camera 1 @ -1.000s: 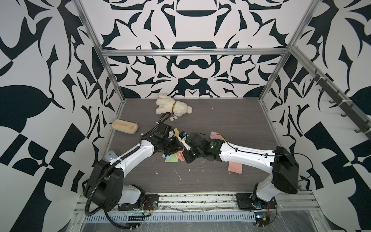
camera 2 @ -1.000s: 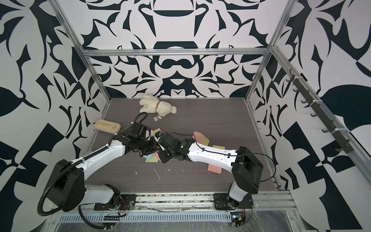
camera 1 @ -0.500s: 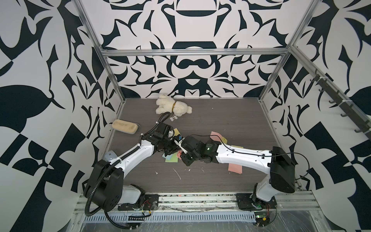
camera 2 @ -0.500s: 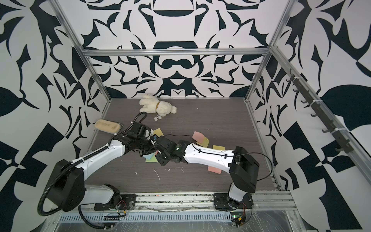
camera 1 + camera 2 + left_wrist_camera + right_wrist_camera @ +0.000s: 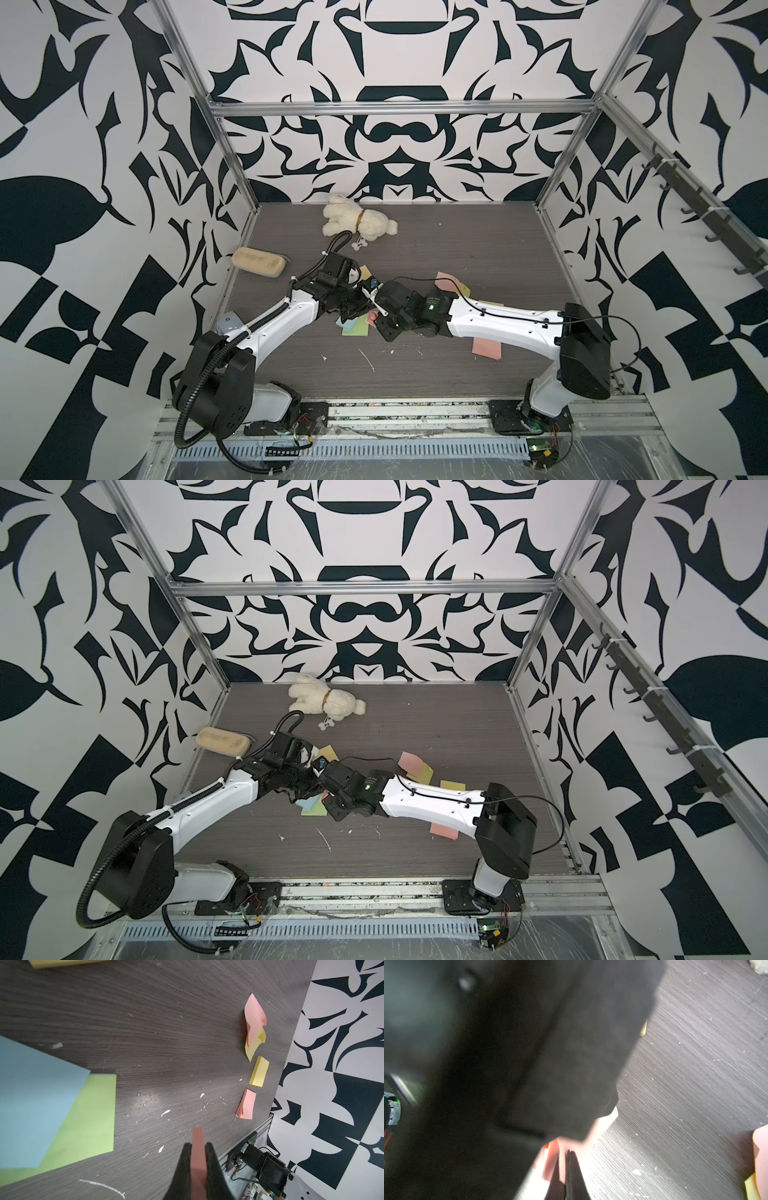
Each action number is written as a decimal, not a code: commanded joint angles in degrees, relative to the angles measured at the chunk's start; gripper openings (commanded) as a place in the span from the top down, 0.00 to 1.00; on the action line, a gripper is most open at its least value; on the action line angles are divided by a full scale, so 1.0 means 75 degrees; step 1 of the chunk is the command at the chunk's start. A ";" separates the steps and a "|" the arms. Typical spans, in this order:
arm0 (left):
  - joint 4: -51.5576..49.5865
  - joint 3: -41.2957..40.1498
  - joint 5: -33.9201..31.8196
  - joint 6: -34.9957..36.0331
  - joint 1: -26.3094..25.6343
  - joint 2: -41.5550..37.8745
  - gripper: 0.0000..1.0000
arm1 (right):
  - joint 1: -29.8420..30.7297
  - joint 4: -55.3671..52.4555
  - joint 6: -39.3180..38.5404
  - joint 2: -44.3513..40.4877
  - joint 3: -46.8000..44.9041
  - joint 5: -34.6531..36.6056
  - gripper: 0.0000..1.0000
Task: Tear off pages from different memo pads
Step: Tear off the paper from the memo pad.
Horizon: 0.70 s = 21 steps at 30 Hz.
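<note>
Plainly, the pink memo pad [image 5: 197,1136] stood on edge over the worktop [image 5: 166,1043], near its middle, clamped between the narrowed jaws of the left gripper [image 5: 197,1147]. Against it, the right gripper [image 5: 568,1154] was pinched fully together, with the edge of a pink page [image 5: 562,1157] showing between its fingers. Just beside them lay a blue page [image 5: 31,1095] overlapping a green pad [image 5: 93,1118]. Toward the right edge sat a curled pink sheet [image 5: 254,1014] on a yellow sheet [image 5: 252,1049], a yellow pad [image 5: 259,1072] and a second pink pad [image 5: 246,1105]. Near the back edge lay a plush toy [image 5: 357,220], and a tan block [image 5: 257,261] rested by the left edge. A small label [image 5: 252,1188] by the right arm's base was too blurred to read.
</note>
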 commanded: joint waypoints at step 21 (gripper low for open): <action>0.0582 -0.0184 0.0406 -0.0023 -0.0013 -0.0345 1.00 | -0.0011 -0.0607 -0.0710 -0.0055 0.0711 0.0567 0.92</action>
